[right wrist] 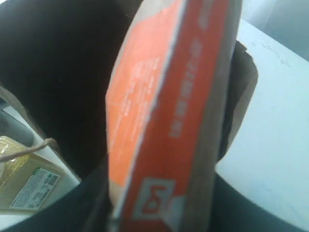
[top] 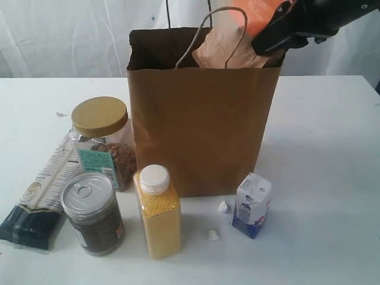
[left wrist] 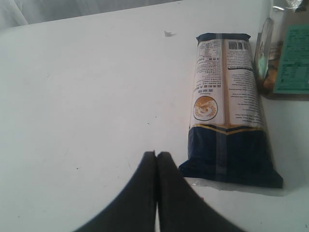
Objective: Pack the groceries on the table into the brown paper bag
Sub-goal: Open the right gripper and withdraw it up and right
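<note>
My right gripper [top: 279, 35] is shut on the brown orange-labelled pouch [top: 228, 44], holding it tilted over the open mouth of the brown paper bag [top: 202, 130]. The right wrist view shows the pouch [right wrist: 169, 111] between the jaws above the dark bag interior [right wrist: 58, 72]. On the table [top: 320, 148] stand the tan-lidded jar [top: 101, 139], dark jar [top: 92, 214], yellow bottle [top: 157, 211] and carton [top: 252, 205]. The long packet [top: 41, 196] lies flat at the left. My left gripper [left wrist: 157, 154] is shut and empty, low over the table beside the packet [left wrist: 227, 106].
Two small white scraps [top: 214, 235] lie on the table between the yellow bottle and the carton. A white curtain hangs behind the table. The bag's loop handle [top: 208, 29] arcs up in front of the pouch.
</note>
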`<state>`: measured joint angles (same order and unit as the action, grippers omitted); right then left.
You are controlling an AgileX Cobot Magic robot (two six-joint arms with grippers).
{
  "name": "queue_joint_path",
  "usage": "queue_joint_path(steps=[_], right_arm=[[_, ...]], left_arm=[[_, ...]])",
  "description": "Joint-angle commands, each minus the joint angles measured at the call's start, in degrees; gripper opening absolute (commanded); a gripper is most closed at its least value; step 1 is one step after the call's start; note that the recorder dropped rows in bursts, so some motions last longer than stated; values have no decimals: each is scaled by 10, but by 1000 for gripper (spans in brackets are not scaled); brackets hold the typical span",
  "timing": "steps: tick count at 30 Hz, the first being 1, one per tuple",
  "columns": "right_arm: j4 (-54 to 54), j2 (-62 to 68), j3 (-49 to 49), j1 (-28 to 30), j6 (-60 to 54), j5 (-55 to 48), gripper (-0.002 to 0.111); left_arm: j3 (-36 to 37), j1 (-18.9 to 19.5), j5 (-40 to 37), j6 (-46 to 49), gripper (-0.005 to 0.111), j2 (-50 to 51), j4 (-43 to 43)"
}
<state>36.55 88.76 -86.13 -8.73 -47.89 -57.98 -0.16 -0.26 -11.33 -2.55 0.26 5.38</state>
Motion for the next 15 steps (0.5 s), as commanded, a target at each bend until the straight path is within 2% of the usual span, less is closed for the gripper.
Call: queue_joint_path(steps=[1,6,15], right_arm=[[12,-5,-6,1,6,13,35],[12,-5,-6,1,20,13,49],[12,-5,-6,1,20,12,49]], left_arm=[[2,2,2,-2,0,-3,-1],[2,2,2,-2,0,-3,-1],[2,2,2,-2,0,-3,-1]])
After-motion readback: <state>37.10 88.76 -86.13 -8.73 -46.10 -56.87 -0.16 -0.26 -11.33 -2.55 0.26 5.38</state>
